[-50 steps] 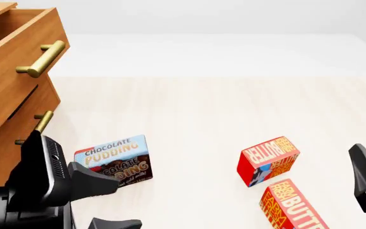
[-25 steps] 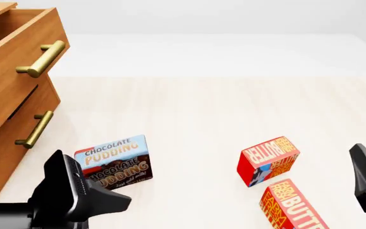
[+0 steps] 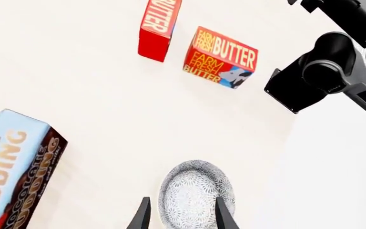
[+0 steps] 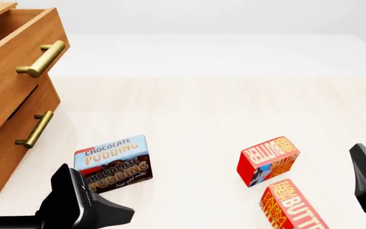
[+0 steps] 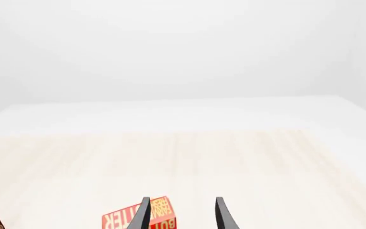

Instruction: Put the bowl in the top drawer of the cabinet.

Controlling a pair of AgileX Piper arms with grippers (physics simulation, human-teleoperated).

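Jaws of the left gripper [image 3: 180, 218] stand released, a dark finger to either side of the bowl [image 3: 196, 193], whose grey speckled rim lies between and just beyond the fingertips [image 3: 142, 215]; contact is not evident. Jaws of the right gripper [image 5: 181, 214] are likewise parted and grasp nothing, with one red butter box [image 5: 138, 218] lying just beyond its tips. Seen from the front, the left gripper [image 4: 84, 207] sits low beside the chocolate pudding box [image 4: 114, 162], and the bowl itself is hidden from that camera. Both butter boxes [image 3: 220, 57] [image 3: 159, 26] lie well ahead of the left jaws, near the right arm [image 3: 335, 67]. On the cabinet [image 4: 8, 143], the top drawer [image 4: 15, 71] stands pulled out, its brass handle [image 4: 41, 59] facing the table [image 4: 202, 114].

Handling, as a judgement: the bowl appears rigid, light and smooth-walled, so it may slip or tip. A pinch across the rim wall, one finger inside and one outside, looks the surest hold.
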